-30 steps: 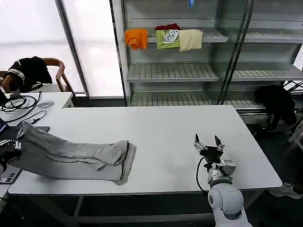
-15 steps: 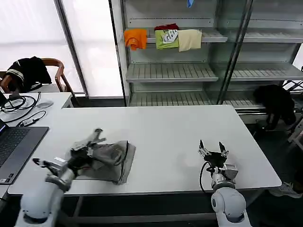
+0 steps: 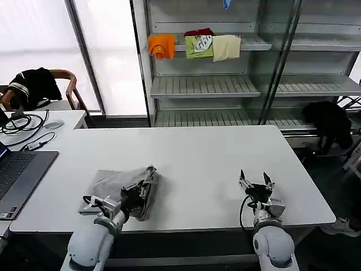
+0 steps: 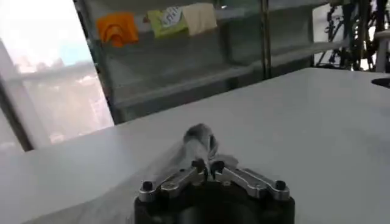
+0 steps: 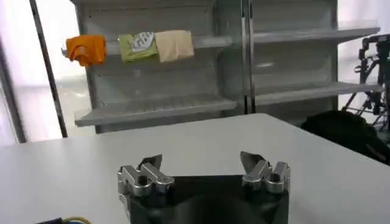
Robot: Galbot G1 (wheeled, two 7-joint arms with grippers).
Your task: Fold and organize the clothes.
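The left gripper (image 3: 137, 196) pinches a fold of the shirt (image 3: 115, 183) near the table (image 3: 197, 152) front edge. The right gripper (image 3: 254, 182), fingers spread, hovers over bare tabletop well apart.

We've got two rounded light grey arms here, each ending in a black wrist block with silvery metal finger links. The right gripper (image 3: 255, 182) has a black cable looping off its wrist, and the left gripper (image 3: 137, 195) shows dark screws at its finger pivots.
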